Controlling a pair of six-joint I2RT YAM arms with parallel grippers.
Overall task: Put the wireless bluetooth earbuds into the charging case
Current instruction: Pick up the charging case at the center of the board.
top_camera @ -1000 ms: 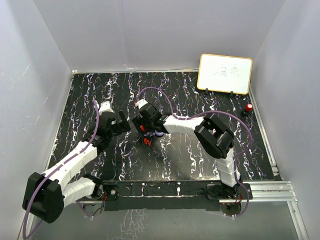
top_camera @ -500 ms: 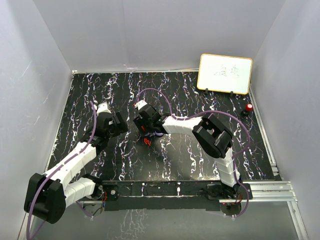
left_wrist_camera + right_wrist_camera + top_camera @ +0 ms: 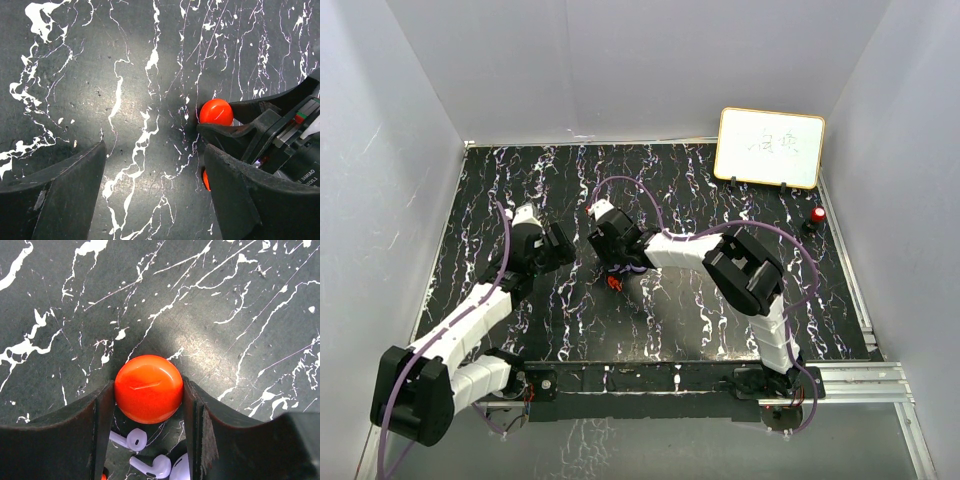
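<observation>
In the right wrist view, a glossy red round charging case (image 3: pixel 148 388) sits on the black marbled table between my right gripper's (image 3: pixel 148 390) fingers, touched by both, so the gripper is shut on it. Two pale purple stemmed earbuds (image 3: pixel 131 439) (image 3: pixel 155 466) lie loose on the table in front of the case, between the fingers. The edge of a pale purple case (image 3: pixel 181 471) shows beside them. In the left wrist view my left gripper (image 3: pixel 155 165) is open over bare table. The red case (image 3: pixel 216 112) lies just beyond its right finger, with a small orange-red piece (image 3: pixel 205 179) half hidden behind that finger.
A framed whiteboard (image 3: pixel 770 147) stands at the back right, with a small red-topped button (image 3: pixel 817 215) beside it. White walls enclose the table on three sides. Both arms meet near the table's middle (image 3: pixel 613 270), their grippers close together.
My right gripper's jaws have closed in onto the red case. My left gripper has narrowed a little.
</observation>
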